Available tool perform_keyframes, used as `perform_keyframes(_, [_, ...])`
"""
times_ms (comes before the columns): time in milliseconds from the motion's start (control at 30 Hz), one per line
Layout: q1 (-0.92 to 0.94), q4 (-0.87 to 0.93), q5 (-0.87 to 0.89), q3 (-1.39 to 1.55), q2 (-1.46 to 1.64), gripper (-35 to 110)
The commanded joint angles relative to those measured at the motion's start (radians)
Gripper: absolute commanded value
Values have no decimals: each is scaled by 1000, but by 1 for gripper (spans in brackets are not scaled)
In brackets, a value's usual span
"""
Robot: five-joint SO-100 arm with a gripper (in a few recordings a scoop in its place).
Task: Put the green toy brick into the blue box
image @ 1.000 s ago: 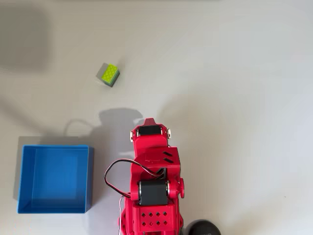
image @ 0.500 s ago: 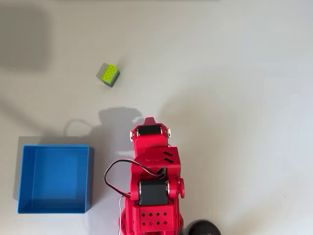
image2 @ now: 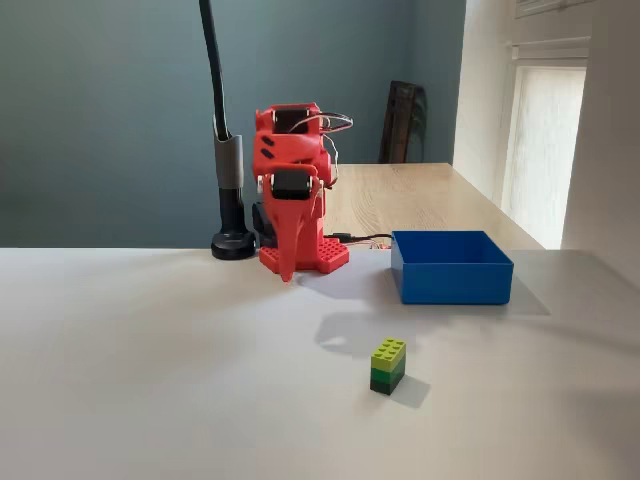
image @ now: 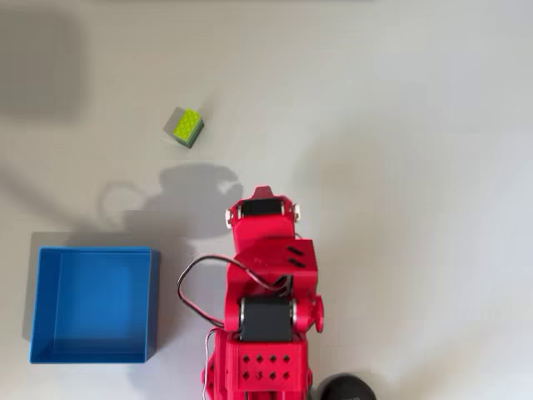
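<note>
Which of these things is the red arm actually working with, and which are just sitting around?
Part of the job:
green toy brick
blue box
gripper

Just there:
black lamp stand
table

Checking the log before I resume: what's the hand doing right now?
Hand: shut and empty, pointing down near the arm's base. The green toy brick sits apart on the table.
</note>
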Motion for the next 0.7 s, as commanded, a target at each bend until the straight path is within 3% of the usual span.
perform_keyframes(0, [28, -8, -69, -219, -195, 0])
perform_keyframes(400, [2, -5, -291, -512, -583, 0])
perform_keyframes(667, [-74, 74, -322, -736, -871, 0])
